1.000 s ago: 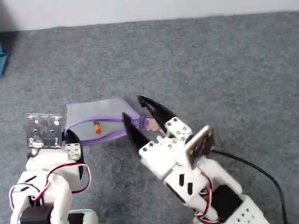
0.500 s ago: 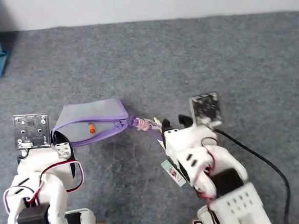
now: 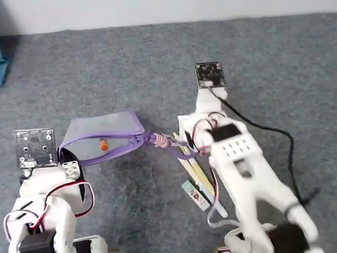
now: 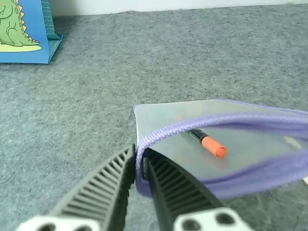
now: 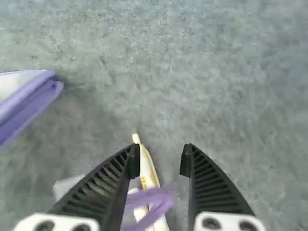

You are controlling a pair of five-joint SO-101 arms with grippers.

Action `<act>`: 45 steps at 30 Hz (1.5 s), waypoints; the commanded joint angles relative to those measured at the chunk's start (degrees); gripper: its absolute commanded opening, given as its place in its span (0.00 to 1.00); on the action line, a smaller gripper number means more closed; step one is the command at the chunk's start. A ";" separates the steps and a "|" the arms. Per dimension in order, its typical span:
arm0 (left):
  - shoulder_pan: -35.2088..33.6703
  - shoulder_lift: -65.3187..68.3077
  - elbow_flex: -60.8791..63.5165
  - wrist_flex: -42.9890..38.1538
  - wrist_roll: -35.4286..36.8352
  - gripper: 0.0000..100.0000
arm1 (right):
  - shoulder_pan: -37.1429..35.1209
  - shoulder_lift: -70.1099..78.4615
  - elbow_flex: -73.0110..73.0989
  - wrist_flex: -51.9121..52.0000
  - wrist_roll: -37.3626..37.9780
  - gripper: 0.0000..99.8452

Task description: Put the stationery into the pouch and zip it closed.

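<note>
A grey, carpet-like table runs back to a white wall. We are partway through the loading step: one item is in the pouch and the rest lie outside it. Toward the near edge, right of the middle, a small flat eraser-like block lies just beside a yellow pencil, with a paler stick running alongside. Our right gripper hangs over the far tip of that pencil with its fingers spread. The tip sits between them, close against one finger, and the purple zip pull cord crosses the pencil between the fingers. Left of this, near the table's middle, the purple pouch is held up at its left end with its zip gaping, and an orange-capped pen rests inside the mouth. Our left gripper has its fingers pressed together on the end of the pouch toward the table's left edge, pinching the zip edge there. We judge that the next move is for the right fingers to close on the pencil alone, without trapping the cord. They would then lift it and slide it into the mouth that the left arm holds steady, with the zip coming last. As for print, the block's label is too small for us to read. The blue box at the far left corner shows a green cartoon dinosaur but no words we can make out.
</note>
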 commanded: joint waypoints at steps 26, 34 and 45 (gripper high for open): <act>-0.53 0.09 -0.48 -0.35 0.62 0.01 | -8.04 -1.63 -5.01 17.27 4.48 0.14; -0.53 0.18 -0.40 -0.26 0.62 0.01 | -7.52 12.35 -5.19 3.30 10.02 0.14; -0.53 0.18 -0.40 -0.26 0.62 0.01 | -1.54 20.18 -7.47 -0.75 12.66 0.14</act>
